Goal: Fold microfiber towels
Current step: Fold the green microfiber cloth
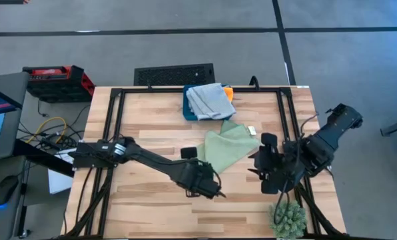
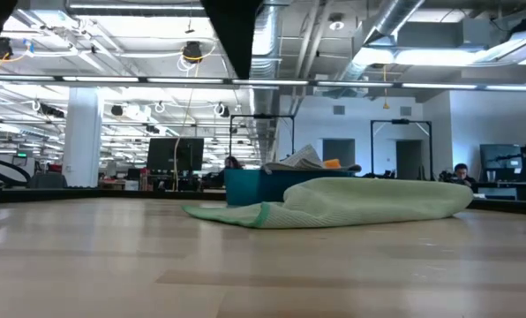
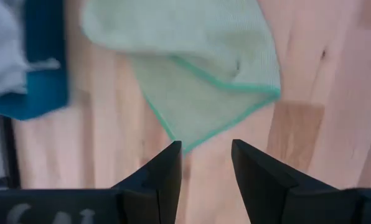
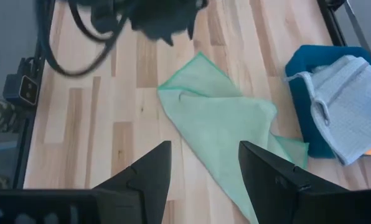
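Note:
The light green towel [image 1: 228, 147] lies on the wooden table, partly folded, with a corner pointing toward the near left; it also shows in the left wrist view [image 3: 198, 68], the right wrist view [image 4: 223, 124] and the low view [image 2: 351, 205]. A pale blue-grey towel [image 1: 208, 100] lies on the dark teal box [image 1: 189, 110] at the far edge, and a bit of the orange towel [image 1: 229, 93] shows behind it. My left gripper [image 3: 207, 155] is open and empty, above the table just near of the green towel's corner. My right gripper [image 4: 204, 158] is open and empty, to the right of the towel.
A spiky green plant ball [image 1: 288, 219] sits at the table's near right corner. A small pale tag [image 1: 251, 131] lies by the green towel's right side. Bare wood [image 1: 145, 200] lies at the near left.

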Available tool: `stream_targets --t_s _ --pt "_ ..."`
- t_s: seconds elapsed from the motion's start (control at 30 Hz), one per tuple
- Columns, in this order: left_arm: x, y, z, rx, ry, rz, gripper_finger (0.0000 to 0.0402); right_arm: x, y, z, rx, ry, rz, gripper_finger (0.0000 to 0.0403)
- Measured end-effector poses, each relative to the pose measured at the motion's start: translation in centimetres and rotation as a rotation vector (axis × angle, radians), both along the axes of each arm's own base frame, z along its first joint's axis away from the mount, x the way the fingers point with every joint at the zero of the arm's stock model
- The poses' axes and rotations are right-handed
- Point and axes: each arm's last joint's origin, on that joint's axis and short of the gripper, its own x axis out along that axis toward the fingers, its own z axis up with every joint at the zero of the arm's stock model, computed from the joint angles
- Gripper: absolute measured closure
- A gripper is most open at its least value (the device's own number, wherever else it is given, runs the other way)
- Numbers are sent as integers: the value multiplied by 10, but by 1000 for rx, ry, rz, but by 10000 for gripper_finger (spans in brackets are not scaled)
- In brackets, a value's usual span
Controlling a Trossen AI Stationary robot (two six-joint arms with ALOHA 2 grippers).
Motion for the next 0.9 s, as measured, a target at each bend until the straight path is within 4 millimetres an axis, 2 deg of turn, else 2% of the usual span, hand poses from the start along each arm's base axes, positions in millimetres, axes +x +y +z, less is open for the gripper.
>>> stream_targets --t_s 0.2,0.33,0.4,0.57,0.67,0.8,0.9 --pt "-24 -8 44 43 -138 -47 267 -5 6 1 -36 -30 15 193" --pt "-44 -10 60 74 -187 -47 267 -6 7 1 -41 -31 18 193" --pt "-57 -8 61 97 -194 -22 267 -6 7 1 -40 -32 17 193" --pt "-92 -5 44 119 -234 104 267 -1 5 0 -32 -44 -1 193" --pt "-108 -5 26 69 -293 128 267 6 3 -9 -73 -38 33 193" --pt "-116 -3 -1 1 -376 138 267 22 4 -26 -85 -64 96 193" --pt "-113 6 -26 -40 -437 215 267 34 4 -39 -60 -97 116 193"
